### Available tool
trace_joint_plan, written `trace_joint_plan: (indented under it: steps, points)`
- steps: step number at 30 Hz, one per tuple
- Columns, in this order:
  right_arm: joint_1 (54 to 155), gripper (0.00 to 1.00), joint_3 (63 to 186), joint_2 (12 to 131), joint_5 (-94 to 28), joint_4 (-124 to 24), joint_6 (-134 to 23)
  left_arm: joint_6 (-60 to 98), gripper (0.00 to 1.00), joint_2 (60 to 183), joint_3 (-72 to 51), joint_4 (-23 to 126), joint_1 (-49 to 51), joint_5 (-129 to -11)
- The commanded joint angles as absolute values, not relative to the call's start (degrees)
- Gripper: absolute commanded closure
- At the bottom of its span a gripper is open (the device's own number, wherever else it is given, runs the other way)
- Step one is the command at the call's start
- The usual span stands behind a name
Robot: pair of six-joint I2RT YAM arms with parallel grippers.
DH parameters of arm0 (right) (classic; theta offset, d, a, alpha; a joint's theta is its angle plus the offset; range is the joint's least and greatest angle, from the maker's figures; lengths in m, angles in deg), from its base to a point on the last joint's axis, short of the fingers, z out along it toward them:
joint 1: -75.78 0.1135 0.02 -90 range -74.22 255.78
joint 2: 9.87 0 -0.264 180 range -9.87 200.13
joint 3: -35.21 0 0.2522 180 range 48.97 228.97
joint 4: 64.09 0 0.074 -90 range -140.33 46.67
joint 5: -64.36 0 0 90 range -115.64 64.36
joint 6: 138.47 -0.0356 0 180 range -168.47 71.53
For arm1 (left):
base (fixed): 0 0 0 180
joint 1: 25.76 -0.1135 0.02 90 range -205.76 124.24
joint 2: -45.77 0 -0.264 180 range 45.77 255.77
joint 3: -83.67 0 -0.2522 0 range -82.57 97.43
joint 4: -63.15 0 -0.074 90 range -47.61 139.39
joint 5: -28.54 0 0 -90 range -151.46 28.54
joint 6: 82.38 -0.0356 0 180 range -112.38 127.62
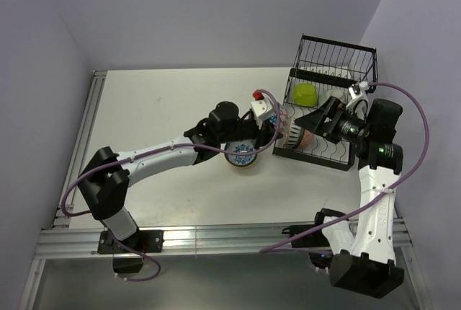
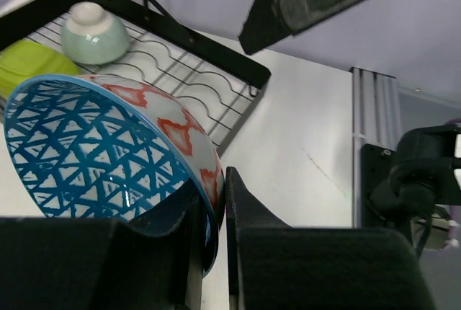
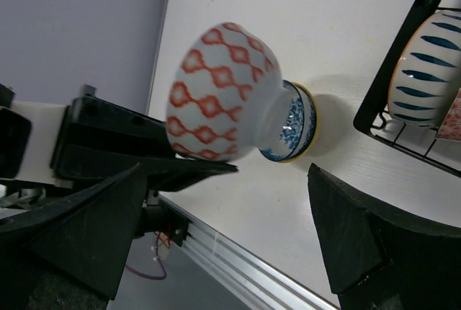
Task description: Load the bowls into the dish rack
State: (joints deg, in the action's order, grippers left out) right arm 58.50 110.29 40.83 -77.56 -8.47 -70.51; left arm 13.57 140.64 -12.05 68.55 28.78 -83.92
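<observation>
My left gripper (image 1: 281, 128) (image 2: 220, 187) is shut on the rim of a bowl (image 1: 295, 137) (image 2: 101, 151) (image 3: 220, 94), blue lattice inside and red diamonds outside, held tilted in the air at the near-left corner of the black wire dish rack (image 1: 328, 155) (image 2: 187, 40) (image 3: 403, 58). A blue-and-white bowl with a yellow rim (image 1: 241, 156) (image 3: 294, 124) sits on the table below and to the left. In the rack an upturned pale teal bowl (image 2: 94, 32) rests, and a blue-striped bowl (image 3: 428, 65) stands on edge. My right gripper (image 1: 311, 124) (image 3: 223, 231) hangs open over the rack's near side, facing the held bowl.
A lime-green item (image 1: 305, 95) (image 2: 25, 65) lies in the rack beside the teal bowl. The rack's tall wire basket end (image 1: 338, 54) stands at the back. A metal rail (image 1: 216, 238) runs along the table's near edge, and walls close in on both sides.
</observation>
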Motion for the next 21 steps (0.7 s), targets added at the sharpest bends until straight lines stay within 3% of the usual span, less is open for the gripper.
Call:
trace_joint_plan:
  steps: [1, 21]
  points:
    - [58.4, 0.01, 109.5, 40.2, -80.0, -12.5, -73.9, 15.8, 1.00, 140.3, -8.5, 77.1, 30.4, -83.6]
    - [65.1, 0.01, 108.0, 43.5, -77.1, -13.0, -72.9, 9.8, 1.00, 143.9, -5.8, 74.9, 34.4, -82.8]
